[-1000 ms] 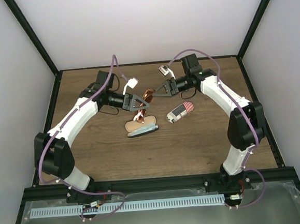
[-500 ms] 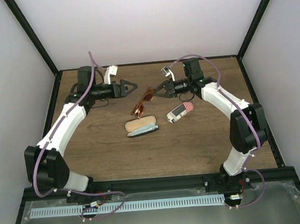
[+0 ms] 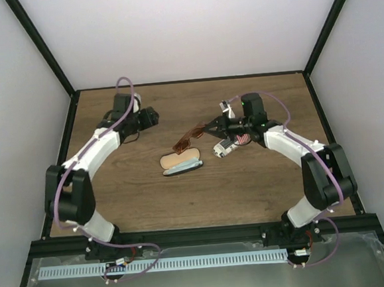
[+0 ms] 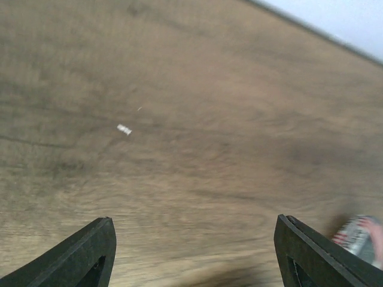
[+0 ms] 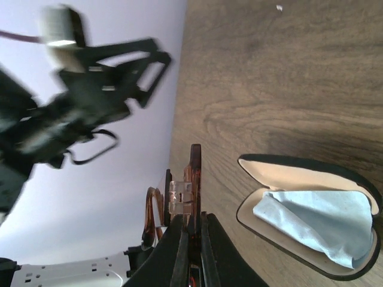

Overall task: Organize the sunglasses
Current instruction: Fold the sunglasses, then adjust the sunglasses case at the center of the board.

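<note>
My right gripper [image 3: 209,128] is shut on the sunglasses [image 3: 188,139], slim reddish-brown frames with amber lenses, and holds them above the wood just behind the open tan case [image 3: 175,161]. The right wrist view has the sunglasses [image 5: 192,179] pinched edge-on in the gripper [image 5: 191,236], left of the open case [image 5: 281,179] and the light blue cloth [image 5: 317,221] in it. My left gripper [image 3: 150,117] is far off at the back left. Its fingers [image 4: 96,254] stand open over bare wood with nothing between them.
A red-and-white striped case [image 3: 230,144] lies under my right forearm, and it also shows at the left wrist view's lower right [image 4: 361,236]. A small white speck [image 4: 124,129] lies on the tabletop. Black frame rails [image 3: 187,81] border the table.
My left gripper has let go of the sunglasses and drawn back to the back left. The right gripper has carried the sunglasses slightly nearer, toward the open case.
</note>
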`<act>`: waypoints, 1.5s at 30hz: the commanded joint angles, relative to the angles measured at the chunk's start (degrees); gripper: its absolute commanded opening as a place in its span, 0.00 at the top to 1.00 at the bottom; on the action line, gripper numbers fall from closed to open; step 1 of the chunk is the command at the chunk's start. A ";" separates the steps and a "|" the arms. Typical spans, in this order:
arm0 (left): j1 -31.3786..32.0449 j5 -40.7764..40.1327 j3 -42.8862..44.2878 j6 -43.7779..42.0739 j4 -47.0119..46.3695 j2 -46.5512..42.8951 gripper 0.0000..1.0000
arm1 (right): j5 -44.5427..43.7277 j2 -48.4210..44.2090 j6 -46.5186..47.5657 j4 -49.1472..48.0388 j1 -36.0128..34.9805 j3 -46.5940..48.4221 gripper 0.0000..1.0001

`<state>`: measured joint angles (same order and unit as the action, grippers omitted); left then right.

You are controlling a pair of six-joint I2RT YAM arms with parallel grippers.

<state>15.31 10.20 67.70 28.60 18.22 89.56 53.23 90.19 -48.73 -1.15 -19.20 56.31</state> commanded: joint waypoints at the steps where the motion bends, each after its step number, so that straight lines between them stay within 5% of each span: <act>1: 0.77 -2.88 2.93 -1.03 3.56 9.83 0.23 | -5.15 -5.51 -4.33 -4.22 -0.20 -2.26 0.99; 8: 5.27 -3.83 6.26 -4.56 4.44 17.65 0.20 | -10.83 -10.81 -10.79 -7.16 -2.49 -10.60 0.99; 15: 5.67 9.25 4.32 -8.18 5.76 21.88 0.21 | -11.97 -14.06 -10.05 -6.19 -2.51 -12.03 0.99; 24: 6.70 14.70 0.09 -9.53 8.49 23.06 0.40 | -12.56 -15.72 -9.64 -5.18 -2.43 -13.39 0.99; 45: 9.56 14.44 -11.28 3.31 7.43 7.40 0.42 | -3.11 -14.28 -3.33 0.69 -4.50 -14.55 0.99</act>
<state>24.69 25.52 57.08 27.77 25.54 99.98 46.41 75.70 -54.26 -1.76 -22.48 40.73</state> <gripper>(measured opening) 0.572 0.033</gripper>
